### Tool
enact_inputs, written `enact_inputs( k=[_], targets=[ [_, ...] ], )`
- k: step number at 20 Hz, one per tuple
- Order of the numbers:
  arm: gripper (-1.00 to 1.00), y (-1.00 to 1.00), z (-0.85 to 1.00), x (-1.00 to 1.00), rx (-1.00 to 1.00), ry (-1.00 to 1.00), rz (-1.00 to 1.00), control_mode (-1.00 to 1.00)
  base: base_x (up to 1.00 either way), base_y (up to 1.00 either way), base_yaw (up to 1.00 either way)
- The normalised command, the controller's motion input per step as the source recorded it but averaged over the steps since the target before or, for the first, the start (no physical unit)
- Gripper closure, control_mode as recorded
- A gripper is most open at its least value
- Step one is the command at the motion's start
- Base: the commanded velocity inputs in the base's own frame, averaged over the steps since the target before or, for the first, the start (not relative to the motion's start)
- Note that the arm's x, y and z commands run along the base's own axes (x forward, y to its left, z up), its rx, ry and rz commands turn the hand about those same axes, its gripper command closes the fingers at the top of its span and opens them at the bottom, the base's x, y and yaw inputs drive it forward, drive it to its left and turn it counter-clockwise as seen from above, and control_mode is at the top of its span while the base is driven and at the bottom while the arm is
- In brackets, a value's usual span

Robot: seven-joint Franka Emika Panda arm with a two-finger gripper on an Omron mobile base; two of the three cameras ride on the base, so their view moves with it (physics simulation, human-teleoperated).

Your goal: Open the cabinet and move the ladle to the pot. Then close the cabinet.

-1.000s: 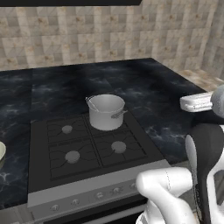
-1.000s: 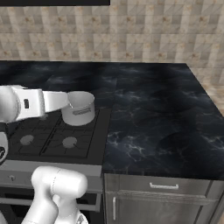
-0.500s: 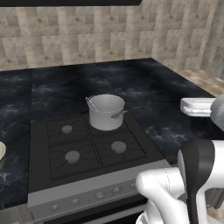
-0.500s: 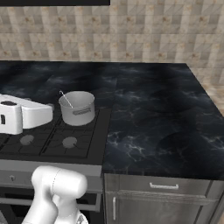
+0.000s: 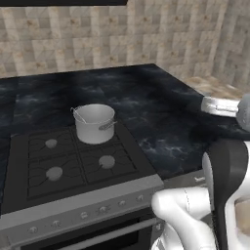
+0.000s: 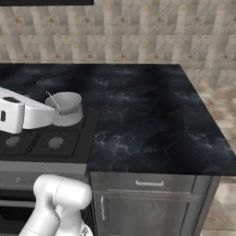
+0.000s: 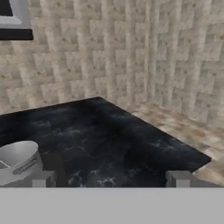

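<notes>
The ladle point(image 5: 78, 115) sits in the pot point(image 5: 95, 123), its thin handle leaning up out over the rim on the pot's left side in the left base view; from the right base view the same thin handle point(image 6: 52, 99) slants up and to the left above the pot point(image 6: 67, 108). The brushed-steel pot stands upright on the back right burner of the black gas stove point(image 5: 63, 161), with its short side handle pointing toward the front right. In the hand view the pot point(image 7: 17, 162) appears at the lower left edge, partly cut off. The stove is set into a dark marbled bench point(image 6: 152, 124) that runs along a beige tiled wall point(image 6: 138, 32); below the bench on the right stand lighter grey base cabinets point(image 6: 152, 207) with short silver handles. A dark strip at the very top of both base views is the bottom edge of the hood or microwave above the stove. The claw point(image 7: 109, 178) is spread wide with nothing between its two light grey tips, which rise well apart at the bottom of the hand view, looking out over the bare bench toward the wall corner.
</notes>
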Motion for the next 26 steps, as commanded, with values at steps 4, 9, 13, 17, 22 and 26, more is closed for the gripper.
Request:
enact_inputs(
  k=[4,9,13,17,22,26],
  targets=[
    [-1.0,0.0,0.0,0.0,0.0,0.0,0.0,1.0,-0.01,-0.23,-0.93],
    [-1.0,0.0,0.0,0.0,0.0,0.0,0.0,1.0,0.0,0.0,-1.0],
    [-1.0,0.0,0.0,0.0,0.0,0.0,0.0,1.0,0.0,0.0,-1.0],
    [-1.0,0.0,0.0,0.0,0.0,0.0,0.0,1.0,0.0,0.0,-1.0],
    [-1.0,0.0,0.0,0.0,0.0,0.0,0.0,1.0,0.0,0.0,-1.0],
    [-1.0,0.0,0.0,0.0,0.0,0.0,0.0,1.0,0.0,0.0,-1.0]
  ],
)
